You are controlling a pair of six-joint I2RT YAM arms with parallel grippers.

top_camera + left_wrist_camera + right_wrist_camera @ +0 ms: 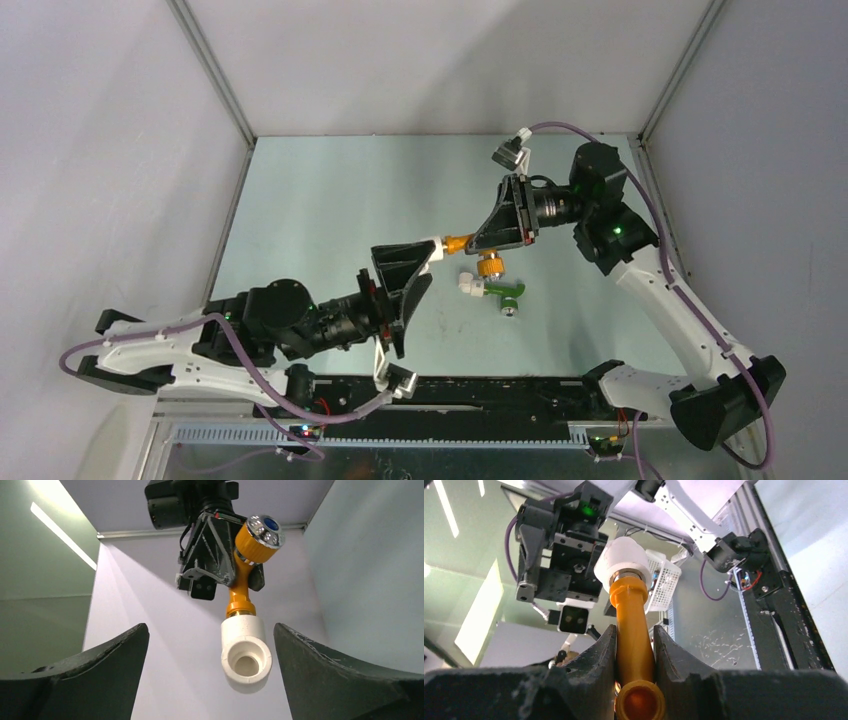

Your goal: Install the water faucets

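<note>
My right gripper (474, 241) is shut on the spout of the orange faucet (459, 241) and holds it in the air over the middle of the table; the right wrist view shows both fingers pressed on the spout (631, 630). A white elbow fitting (433, 245) sits on the faucet's threaded end. My left gripper (428, 266) is open, with its fingers either side of that elbow (246, 652) and not touching it. The green faucet (506, 291), with its own white elbow (467, 286), lies on the table below.
Grey enclosure walls (120, 200) stand at the left, right and back of the pale green table (330, 200). A black rail (500, 390) with cables runs along the near edge between the arm bases.
</note>
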